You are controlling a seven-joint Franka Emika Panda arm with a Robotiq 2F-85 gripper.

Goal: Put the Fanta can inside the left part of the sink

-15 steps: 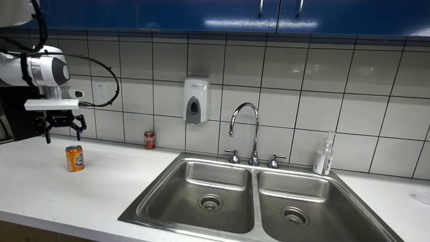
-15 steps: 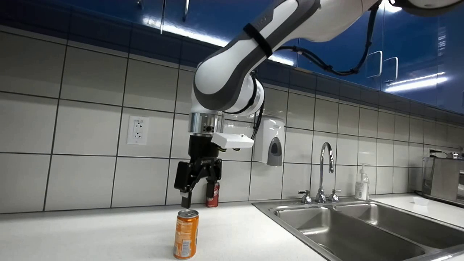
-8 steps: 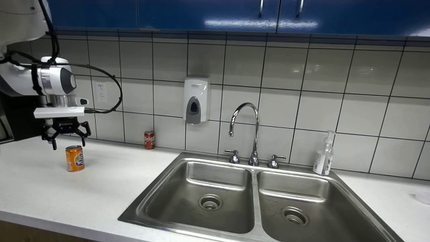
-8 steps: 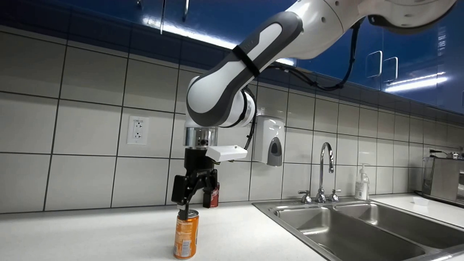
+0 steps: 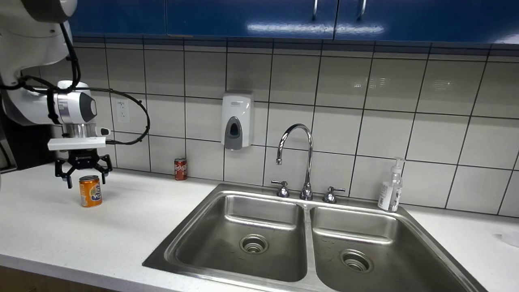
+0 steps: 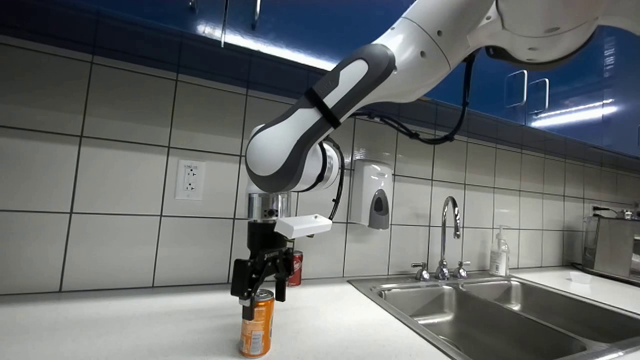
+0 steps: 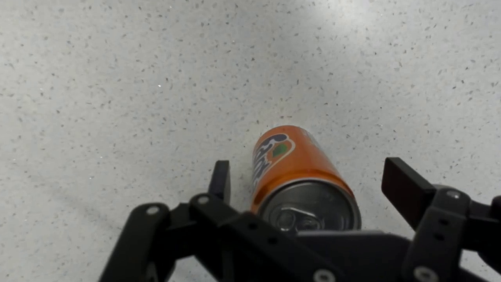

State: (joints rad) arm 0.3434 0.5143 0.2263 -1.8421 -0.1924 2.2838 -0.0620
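Two fingers [image 7: 221,179] of the Robotiq gripper [image 7: 309,182] stand parted, with gaps, either side of the upright Fanta can [image 7: 303,172], lower centre in the wrist view.

"Fanta" stands in dark blue letters on the orange can [image 5: 90,191], while the markings on the red can [image 5: 181,169], gripper [image 5: 86,182], soap dispenser [image 5: 244,117], pump bottle [image 5: 390,191] and wall outlet [image 6: 190,181] are too small to read.

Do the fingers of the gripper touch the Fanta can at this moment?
Apart. The wrist view shows countertop between the Fanta can and each finger of the open gripper.
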